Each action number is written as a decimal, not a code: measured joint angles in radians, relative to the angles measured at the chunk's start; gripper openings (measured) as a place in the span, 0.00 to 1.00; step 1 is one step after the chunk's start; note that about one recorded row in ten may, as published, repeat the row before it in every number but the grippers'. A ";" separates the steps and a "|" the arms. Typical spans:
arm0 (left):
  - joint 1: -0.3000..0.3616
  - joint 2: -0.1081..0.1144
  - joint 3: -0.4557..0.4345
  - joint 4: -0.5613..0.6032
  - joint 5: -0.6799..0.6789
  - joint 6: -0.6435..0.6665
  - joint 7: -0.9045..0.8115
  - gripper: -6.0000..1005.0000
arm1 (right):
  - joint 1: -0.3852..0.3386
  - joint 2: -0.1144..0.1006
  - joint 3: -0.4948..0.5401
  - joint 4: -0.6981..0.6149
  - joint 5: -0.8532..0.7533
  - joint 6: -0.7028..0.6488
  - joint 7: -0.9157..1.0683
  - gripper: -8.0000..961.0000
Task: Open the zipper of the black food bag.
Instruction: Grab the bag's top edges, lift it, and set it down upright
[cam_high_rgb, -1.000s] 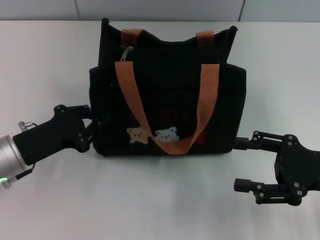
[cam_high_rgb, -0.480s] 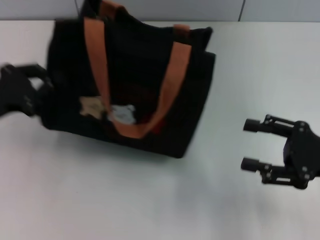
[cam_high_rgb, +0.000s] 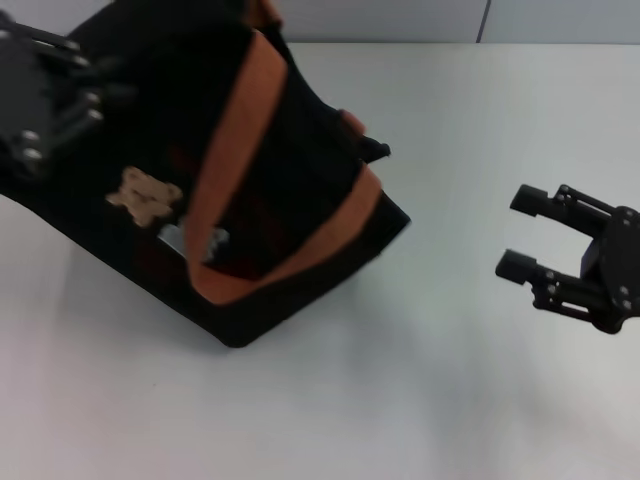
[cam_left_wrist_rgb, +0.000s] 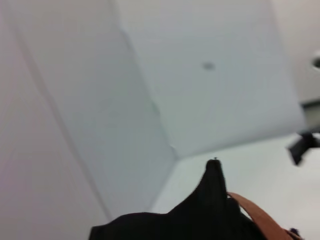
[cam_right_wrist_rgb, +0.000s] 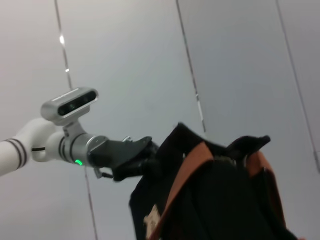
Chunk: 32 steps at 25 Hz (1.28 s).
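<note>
Over the last second the black food bag (cam_high_rgb: 240, 190) had gone from standing square and upright in the middle of the table (cam_high_rgb: 480, 400) to hanging tilted toward the robot's left, one lower corner pointing down at the tabletop; whether that corner touched the surface could not be told. The left gripper (cam_high_rgb: 95, 85), which had been at the bag's lower left side, had risen to the upper left of the head view, and the right gripper (cam_high_rgb: 520, 232) had drawn away from the bag's right edge.

The bag filled the upper left of the head view. An orange-brown strap (cam_high_rgb: 235, 150) ran slantwise down its front and looped along the lower edge. The tan bear patch (cam_high_rgb: 143, 195) showed plainly, the white bear patch (cam_high_rgb: 190, 240) beside it only as a pale blur. The left gripper was pressed against the bag's upper left side, its fingers apparently clamped on the fabric, the bag tilted beneath it. In the right wrist view the same gripper met the bag's side by its top edge.

The right gripper hovered over bare table, well apart from the bag, its two fingers (cam_high_rgb: 528, 199) spread and holding nothing.

The zipper could not be made out in any view.
</note>
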 joint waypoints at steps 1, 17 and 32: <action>0.000 0.000 0.000 0.000 0.000 0.000 0.000 0.10 | 0.000 0.000 0.000 0.000 0.000 0.000 0.000 0.82; 0.031 -0.008 0.340 0.012 -0.027 -0.178 0.009 0.10 | 0.113 0.014 -0.023 0.390 0.237 0.490 -0.097 0.82; 0.082 -0.007 0.396 -0.010 -0.125 -0.195 0.049 0.10 | 0.178 0.019 -0.016 0.547 0.124 0.613 -0.293 0.81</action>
